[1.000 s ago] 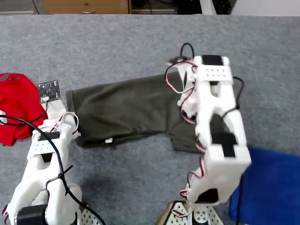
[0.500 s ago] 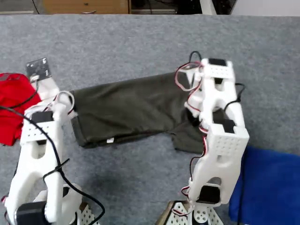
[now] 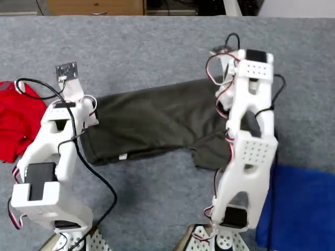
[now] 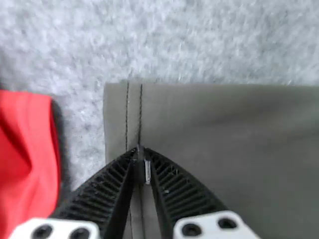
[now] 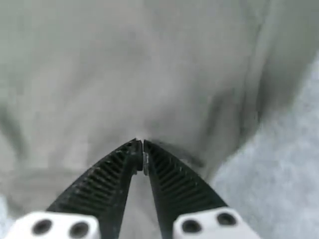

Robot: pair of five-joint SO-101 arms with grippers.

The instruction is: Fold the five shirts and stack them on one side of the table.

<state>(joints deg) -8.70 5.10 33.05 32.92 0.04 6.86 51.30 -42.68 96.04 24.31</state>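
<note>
An olive shirt (image 3: 152, 123) lies partly folded across the middle of the grey table. My left gripper (image 3: 89, 112) is at the shirt's left end, shut and empty over its stitched hem (image 4: 134, 114). My right gripper (image 3: 224, 99) is at the right end, shut and empty over the same olive fabric (image 5: 124, 64). In the left wrist view the fingertips (image 4: 140, 154) meet on the hem, and in the right wrist view the fingertips (image 5: 141, 147) meet on a fold. A red shirt (image 3: 15, 123) lies crumpled at the left edge. A blue shirt (image 3: 303, 209) lies at the near right corner.
Bare grey table (image 3: 131, 47) stretches behind the olive shirt to the far edge, with wooden furniture beyond it. The red shirt (image 4: 25, 149) lies close beside the left gripper. Both arm bases stand at the near edge.
Both arms have swung away from the near edge and a little to the right, shut and empty over the olive shirt. The shirt's ends have shifted rightward with them.
</note>
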